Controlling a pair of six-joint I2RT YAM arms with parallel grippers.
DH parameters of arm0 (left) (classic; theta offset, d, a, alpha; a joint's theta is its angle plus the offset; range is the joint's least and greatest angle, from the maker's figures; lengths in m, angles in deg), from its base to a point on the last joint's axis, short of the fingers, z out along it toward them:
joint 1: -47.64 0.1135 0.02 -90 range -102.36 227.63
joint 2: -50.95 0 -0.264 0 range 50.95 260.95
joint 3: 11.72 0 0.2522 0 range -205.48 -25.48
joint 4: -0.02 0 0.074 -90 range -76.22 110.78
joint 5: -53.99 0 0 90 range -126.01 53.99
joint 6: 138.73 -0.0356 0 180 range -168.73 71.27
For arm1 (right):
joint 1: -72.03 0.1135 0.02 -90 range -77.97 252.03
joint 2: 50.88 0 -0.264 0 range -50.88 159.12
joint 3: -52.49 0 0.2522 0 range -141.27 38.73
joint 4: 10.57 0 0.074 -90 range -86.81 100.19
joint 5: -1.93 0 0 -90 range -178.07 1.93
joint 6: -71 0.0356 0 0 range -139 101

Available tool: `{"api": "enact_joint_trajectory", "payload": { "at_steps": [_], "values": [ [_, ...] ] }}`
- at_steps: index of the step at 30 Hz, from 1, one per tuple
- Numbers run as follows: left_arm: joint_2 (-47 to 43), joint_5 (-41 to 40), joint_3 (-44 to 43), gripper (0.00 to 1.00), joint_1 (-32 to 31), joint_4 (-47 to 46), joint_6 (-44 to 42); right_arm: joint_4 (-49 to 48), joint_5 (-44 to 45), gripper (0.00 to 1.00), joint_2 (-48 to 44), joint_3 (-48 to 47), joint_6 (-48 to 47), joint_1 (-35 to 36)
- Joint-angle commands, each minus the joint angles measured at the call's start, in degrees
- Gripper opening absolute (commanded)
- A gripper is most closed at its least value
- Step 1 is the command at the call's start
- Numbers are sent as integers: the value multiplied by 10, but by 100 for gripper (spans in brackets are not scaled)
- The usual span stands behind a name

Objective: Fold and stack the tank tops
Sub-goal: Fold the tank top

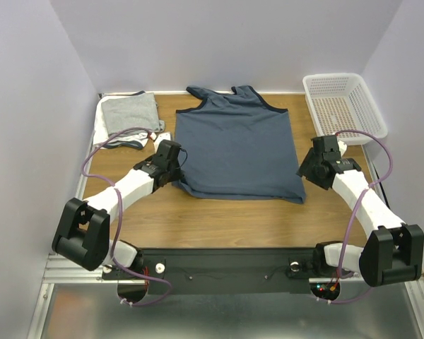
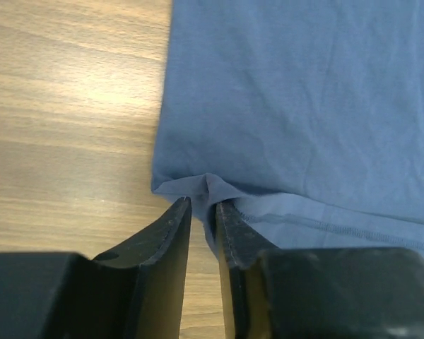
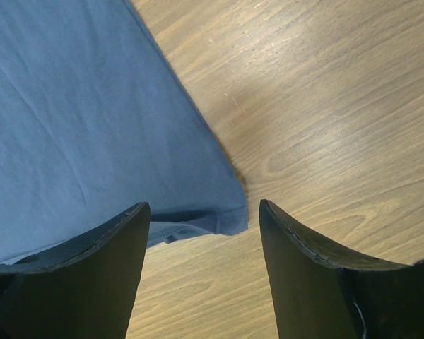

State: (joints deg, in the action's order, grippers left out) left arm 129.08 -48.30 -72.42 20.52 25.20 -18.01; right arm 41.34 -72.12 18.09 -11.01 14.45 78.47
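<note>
Slate-blue tank top [image 1: 237, 145] lies spread flat on the middle of the surface [image 1: 219, 219], not yet folded. My left gripper [image 2: 203, 205] has its jaws pinched on the near-left hem corner. My right gripper [image 3: 205, 208] straddles the near-right corner, jaws wide apart. A grey tank top [image 1: 131, 113] at far left looks folded already, so I judge this fold barely begun.

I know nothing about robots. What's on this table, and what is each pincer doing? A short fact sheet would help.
Blue tank top: spread flat mid-table, neckline at the far side
Left pincer: shut on its near-left hem corner, cloth puckered at the tips
Right pincer: open around its near-right hem corner, not gripping
Grey tank top: folded, far-left corner
Basket: white plastic, far-right corner
</note>
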Motion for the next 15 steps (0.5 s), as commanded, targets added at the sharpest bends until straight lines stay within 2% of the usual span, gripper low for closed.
{"api": "enact_joint_trajectory", "payload": {
  "at_steps": [1, 9, 15],
  "values": [
    [-20, -37, 15, 23, -4, 3, 24, 0, 9, 69, -13, -4, -4, 1],
    [-31, -51, 30, 5, -2, -10, 56, 17, -21, 69, -11, -11, -9, 1],
    [6, -38, -2, 1, -2, -42, 79, 36, -43, 65, 19, -12, -14, 1]
  ]
}}
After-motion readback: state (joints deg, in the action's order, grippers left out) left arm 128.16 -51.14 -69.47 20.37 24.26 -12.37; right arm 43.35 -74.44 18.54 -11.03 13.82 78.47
